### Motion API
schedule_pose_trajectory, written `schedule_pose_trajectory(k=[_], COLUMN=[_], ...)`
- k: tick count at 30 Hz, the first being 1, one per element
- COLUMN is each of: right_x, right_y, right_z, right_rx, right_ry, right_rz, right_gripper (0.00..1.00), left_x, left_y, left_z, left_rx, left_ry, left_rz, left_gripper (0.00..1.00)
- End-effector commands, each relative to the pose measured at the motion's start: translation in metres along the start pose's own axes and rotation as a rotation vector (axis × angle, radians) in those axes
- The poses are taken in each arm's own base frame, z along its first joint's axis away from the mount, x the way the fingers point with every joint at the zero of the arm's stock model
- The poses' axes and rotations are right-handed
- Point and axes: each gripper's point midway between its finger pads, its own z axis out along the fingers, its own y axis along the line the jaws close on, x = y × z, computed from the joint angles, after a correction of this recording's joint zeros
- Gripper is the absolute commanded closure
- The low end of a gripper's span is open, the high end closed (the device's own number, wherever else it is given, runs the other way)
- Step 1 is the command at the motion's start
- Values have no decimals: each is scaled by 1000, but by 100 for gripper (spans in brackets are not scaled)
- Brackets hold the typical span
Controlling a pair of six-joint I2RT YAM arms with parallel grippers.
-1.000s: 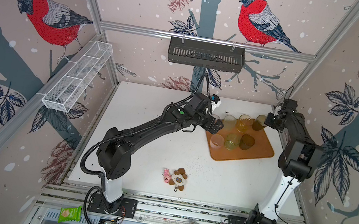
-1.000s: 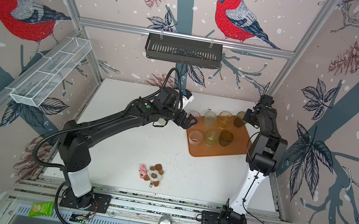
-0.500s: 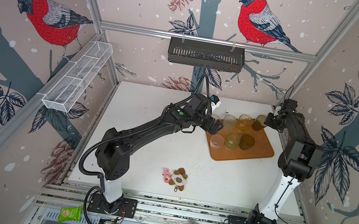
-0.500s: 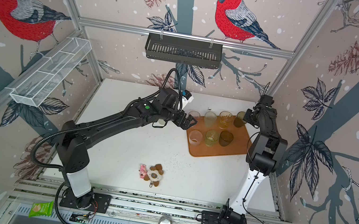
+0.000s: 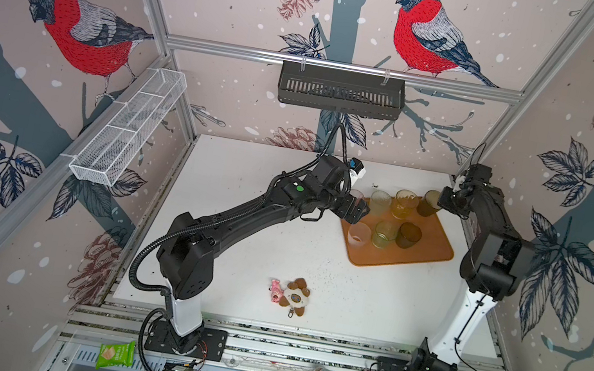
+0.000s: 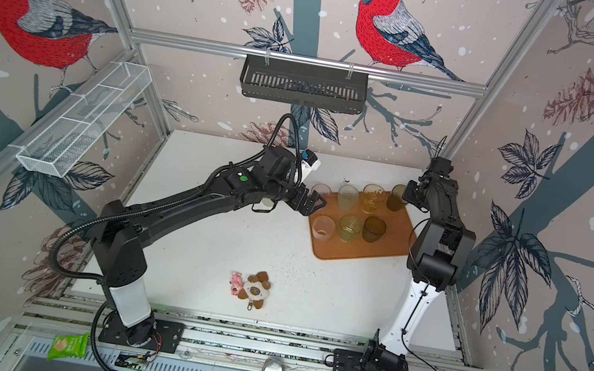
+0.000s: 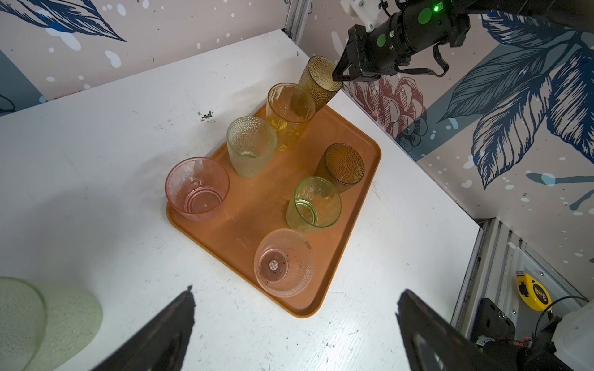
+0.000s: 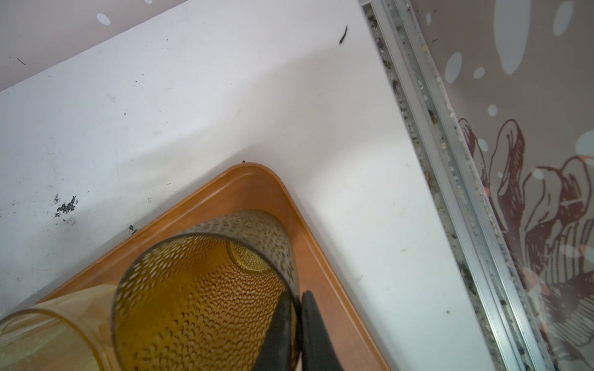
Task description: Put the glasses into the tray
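Seven trayed glasses [image 7: 250,146] | left end effector [image 6: 312,201] open | right end effector [image 7: 338,78] grips tall glass [image 7: 316,82]

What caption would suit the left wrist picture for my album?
Seven glasses stand on the tray as the right end effector pinches a tall amber glass at its corner.

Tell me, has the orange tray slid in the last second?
No. The tray sits where it did, its far corner equally close to the right edge of the table.

Seven tinted glasses [image 7: 251,146] stand on the orange tray [image 7: 257,205]; a pale-green one [image 7: 48,321] is off it.
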Motion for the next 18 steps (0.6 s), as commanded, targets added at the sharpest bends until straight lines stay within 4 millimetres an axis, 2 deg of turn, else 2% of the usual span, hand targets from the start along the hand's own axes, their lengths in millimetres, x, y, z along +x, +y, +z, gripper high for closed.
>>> schedule_pose_trajectory(k=[1,18], right_x=[-2,-5], right_y=[0,3], right_z=[-5,-6], right_rx=[6,-1], right_ry=[-4,-11], right_rz=[-13,-14], right_gripper=[88,85], left_x=[-8,-8], left_y=[-3,-5], left_z=[-4,-4], left_rx=[8,6], left_ry=[-30,-28], left_rz=[9,14], left_gripper=[2,2])
